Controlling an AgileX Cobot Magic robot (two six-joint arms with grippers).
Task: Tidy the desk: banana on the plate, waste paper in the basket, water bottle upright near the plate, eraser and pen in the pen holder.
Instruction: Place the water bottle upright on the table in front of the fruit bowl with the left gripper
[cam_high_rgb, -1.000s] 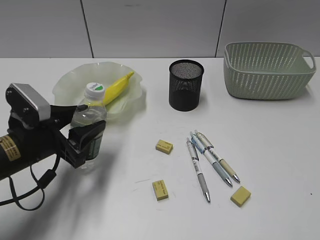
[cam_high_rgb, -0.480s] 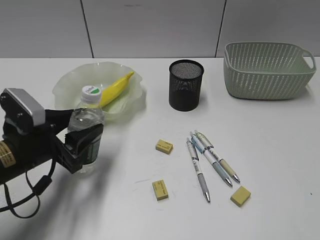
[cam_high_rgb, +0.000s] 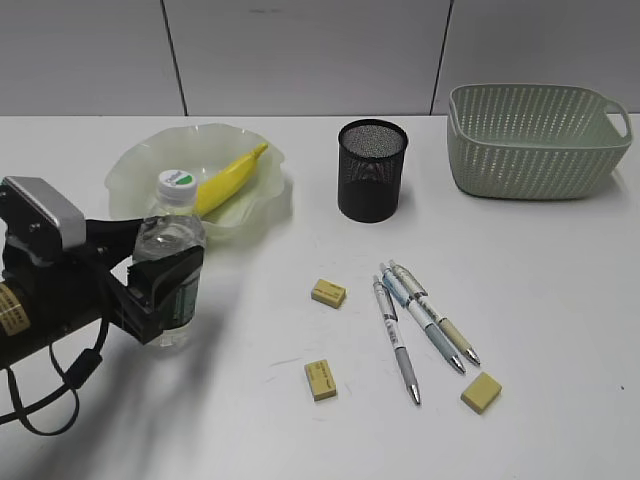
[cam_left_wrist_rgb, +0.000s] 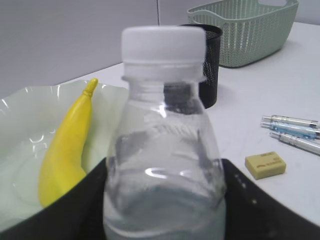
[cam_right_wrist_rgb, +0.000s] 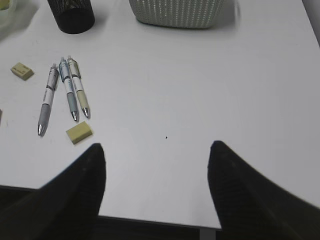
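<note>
Near left edge of tabletop (cam_high_rgb: 560, 300): water bottle (cam_high_rgb: 168, 262) upright, clamped at its label by left tool (cam_high_rgb: 150, 290), base at or just above the surface, just beside plate (cam_high_rgb: 135, 160); release still pending. Toward far left corner: banana (cam_high_rgb: 232, 175) already lying on plate, step judged done. At far edge, centre: pen holder (cam_high_rgb: 371, 170), no pen or eraser seen standing in it. At far right corner: basket (cam_high_rgb: 537, 140); inside hidden by its wall, no waste paper visible anywhere on tabletop, so that step likely done but not confirmed. Mid-tabletop toward near edge: three pens (cam_high_rgb: 415, 328) side by side and three erasers (cam_high_rgb: 327, 293), all still loose. Right tool (cam_right_wrist_rgb: 156, 172) parked over near right edge, fingers spread wide, holding nothing. Remaining, as judged: bottle release, then pens and erasers into holder.
</note>
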